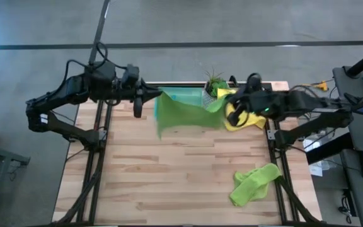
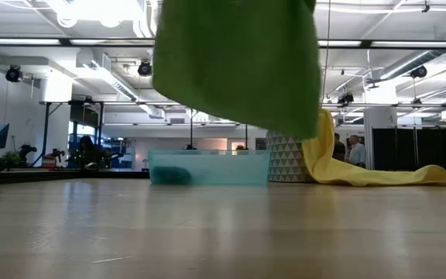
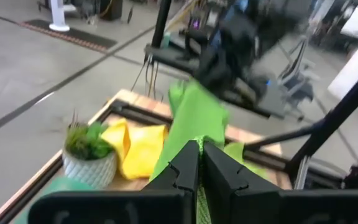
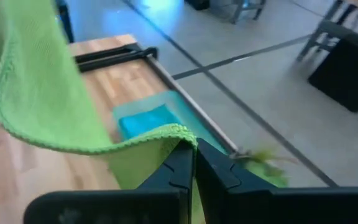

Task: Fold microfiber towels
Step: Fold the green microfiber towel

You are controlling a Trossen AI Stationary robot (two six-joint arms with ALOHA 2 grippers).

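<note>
Over pale plank table (image 1: 169,183), fuzzy green towel (image 1: 184,113), apparently pinched taut between both grippers

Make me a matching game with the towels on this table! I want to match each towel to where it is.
Things:
1. Stretched green towel
2. Yellow towel
3. Crumpled green towel
4. Blue towel

Places:
A. inside the see-through tray
B. lying alone on the wood, apart from both arms
C. held up in the air between the left hand and the right hand
D. heaped by the potted plant

Pairs: 1-C, 2-D, 3-B, 4-A
</note>
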